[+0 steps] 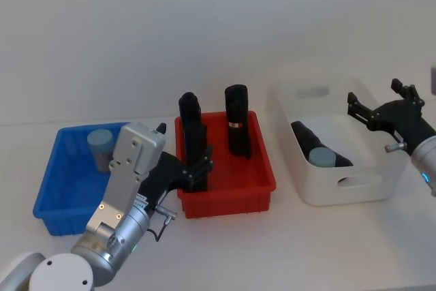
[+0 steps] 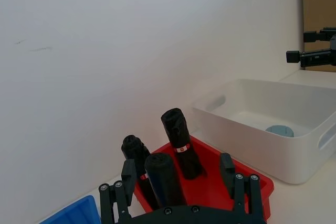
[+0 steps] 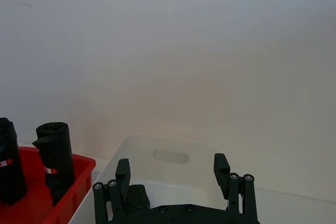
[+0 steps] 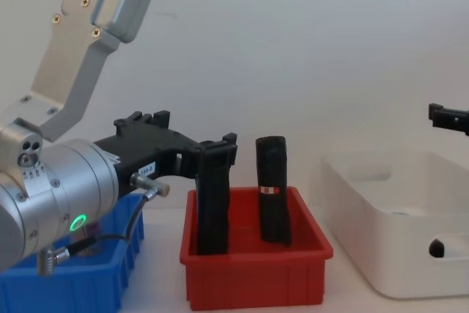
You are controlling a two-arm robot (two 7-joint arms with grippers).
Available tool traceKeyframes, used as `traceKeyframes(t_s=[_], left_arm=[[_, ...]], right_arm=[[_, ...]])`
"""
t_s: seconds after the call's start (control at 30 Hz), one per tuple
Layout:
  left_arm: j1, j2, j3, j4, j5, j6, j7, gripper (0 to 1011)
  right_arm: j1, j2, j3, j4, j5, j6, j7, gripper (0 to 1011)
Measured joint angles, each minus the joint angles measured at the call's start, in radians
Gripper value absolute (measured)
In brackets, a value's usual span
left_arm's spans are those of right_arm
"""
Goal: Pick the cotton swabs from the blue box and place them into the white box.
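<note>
Ribbed blue box [image 1: 58, 189] at left held one blue-lidded cotton swabs tub [image 1: 100, 146]; left gripper [image 1: 198, 165] open, empty, over red bin [image 1: 262, 185]; glossy white box [image 1: 371, 185] held second tub [image 1: 321, 157]; right gripper [image 1: 376, 105] open, empty, above far right rim

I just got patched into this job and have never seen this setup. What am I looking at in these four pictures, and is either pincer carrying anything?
This is a two-armed robot at a white table. The head view looks down; the chest view looks across from lower; each wrist view looks along that arm's own pincer. From the robot's left to right stand the blue box with one cotton swab tub left in it, a red bin of tall black rolls, and the white box, where another tub lies beside a black roll. The left pincer hovers at the red bin's left side, open and empty. The right pincer hangs over the white box's far right corner, also open and empty.
</note>
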Motion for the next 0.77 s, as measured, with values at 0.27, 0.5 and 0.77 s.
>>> traceKeyframes(t_s=[0.27,0.5,0.77], left_arm=[[0.0,0.0,0.0,0.0,0.0,0.0,0.0,1004],[0.0,0.0,0.0,0.0,0.0,0.0,0.0,1004],[0.0,0.0,0.0,0.0,0.0,0.0,0.0,1004]], right_arm=[[-0.001,0.001,0.001,-0.001,0.0,-0.001,0.0,1001],[-0.001,0.001,0.001,-0.001,0.0,-0.002,0.0,1001],[-0.001,0.001,0.001,-0.001,0.0,-0.003,0.0,1001]])
